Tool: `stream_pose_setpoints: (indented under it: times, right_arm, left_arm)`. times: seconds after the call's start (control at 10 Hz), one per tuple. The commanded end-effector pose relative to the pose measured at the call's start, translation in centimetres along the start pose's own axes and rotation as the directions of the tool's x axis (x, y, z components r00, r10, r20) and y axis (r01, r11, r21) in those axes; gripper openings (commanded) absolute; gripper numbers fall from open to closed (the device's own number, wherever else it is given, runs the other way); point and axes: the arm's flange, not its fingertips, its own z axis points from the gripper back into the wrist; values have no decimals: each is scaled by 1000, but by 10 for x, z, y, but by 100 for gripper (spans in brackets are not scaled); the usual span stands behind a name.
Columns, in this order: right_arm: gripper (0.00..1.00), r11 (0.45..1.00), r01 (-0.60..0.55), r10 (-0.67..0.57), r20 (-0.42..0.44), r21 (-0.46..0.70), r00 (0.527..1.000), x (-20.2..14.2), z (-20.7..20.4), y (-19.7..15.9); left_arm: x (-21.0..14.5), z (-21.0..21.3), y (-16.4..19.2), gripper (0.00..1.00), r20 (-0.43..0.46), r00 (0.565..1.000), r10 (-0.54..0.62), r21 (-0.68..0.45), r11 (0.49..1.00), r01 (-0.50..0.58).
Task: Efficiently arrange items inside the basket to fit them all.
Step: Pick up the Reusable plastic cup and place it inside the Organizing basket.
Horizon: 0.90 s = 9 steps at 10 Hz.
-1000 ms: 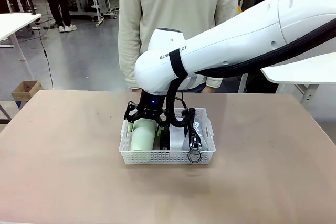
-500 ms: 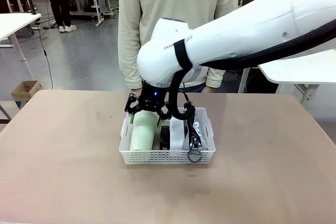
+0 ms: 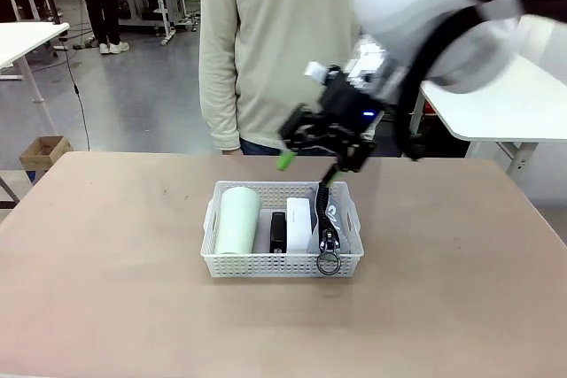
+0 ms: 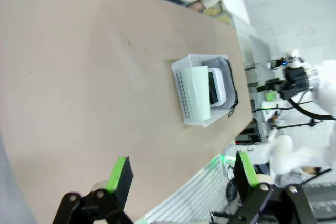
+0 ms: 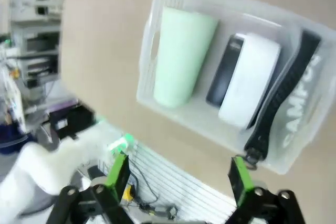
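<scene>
Risk, pouch: the grey "CAMPUS" zip pouch stands on edge against the basket's right wall, and its ring hangs over the near rim; a nudge could tip it out or snag the ring on the lattice.
Risk, cup: the pale green cup lies on its side and could roll if the basket is bumped.
Basket: the white lattice basket sits mid-table, in front of the person.
Contents, left to right: cup, small black stapler, white rounded box, pouch, packed side by side.
Right gripper: above the basket's far right corner, fingers spread wide, holding nothing.
Left gripper: well away from the basket, fingers wide apart, empty.
Judgement: all four items appear to fit.
</scene>
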Motion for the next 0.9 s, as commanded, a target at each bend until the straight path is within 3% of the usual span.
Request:
stream_pose_setpoints:
  times: [0.0, 0.1, 0.3, 0.7, 0.8]
  right_arm:
    - [100, 985, -17, 21, -17, 171, 1000, -37, 35, -73]
    - [100, 954, -57, 51, 28, 296, 998, -53, 56, -107]
    - [100, 872, -34, -33, 127, 488, 991, -89, 92, -187]
    - [100, 713, 16, -268, 251, 701, 930, -172, 110, -304]
    - [100, 666, -32, -302, 308, 745, 902, -195, 103, -328]
  left_arm:
    - [-2, 1, -2, 100, -7, 1000, -3, 0, 1000, 3]
    - [-2, 1, -2, 100, -7, 1000, -3, 0, 1000, 3]
    - [-2, 1, -2, 100, -7, 1000, -3, 0, 1000, 3]
    - [-2, 1, -2, 100, -7, 1000, -3, 0, 1000, 3]
    - [-2, 1, -2, 100, -7, 1000, -3, 0, 1000, 3]
